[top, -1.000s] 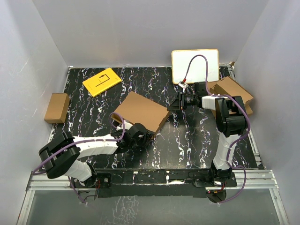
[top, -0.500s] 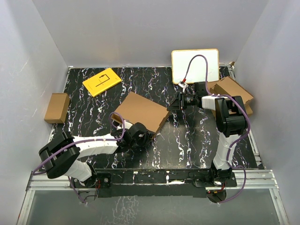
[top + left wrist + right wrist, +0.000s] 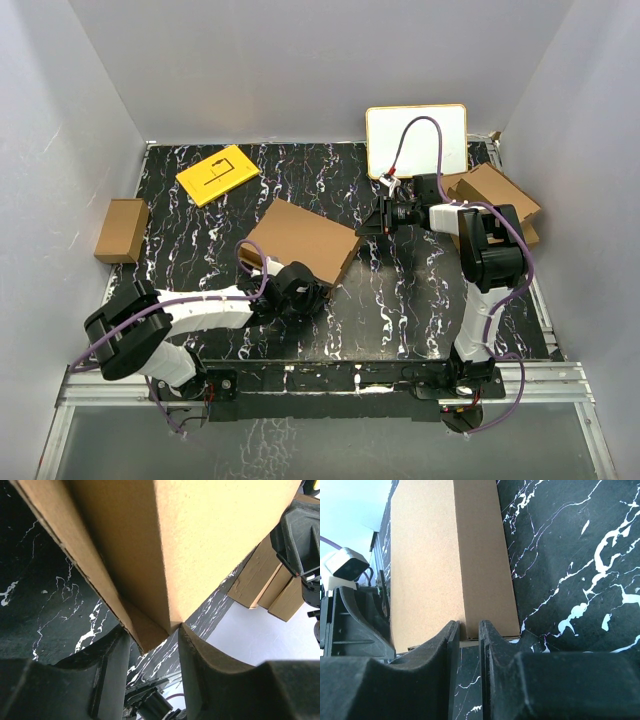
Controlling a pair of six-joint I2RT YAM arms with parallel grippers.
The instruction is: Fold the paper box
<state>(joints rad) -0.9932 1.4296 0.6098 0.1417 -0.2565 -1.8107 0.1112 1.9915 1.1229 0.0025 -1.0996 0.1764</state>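
Barely anything has shifted: the paper box (image 3: 305, 232) sits unmoved mid-tabletop (image 3: 420, 300), and my left arm has only crept slightly. The left hand (image 3: 152, 630) straddles its near corner and the right hand (image 3: 470, 625) is almost clenched at its right edge. I cannot tell whether either grips. Uneven pushing could skid the box rather than fold it.

The box (image 3: 303, 236) lies askew on the table (image 3: 400, 300). The left gripper (image 3: 300, 287) meets its near edge, and the right gripper (image 3: 372, 224) sits just beside its right corner. A yellow card (image 3: 217, 174) lies far left.
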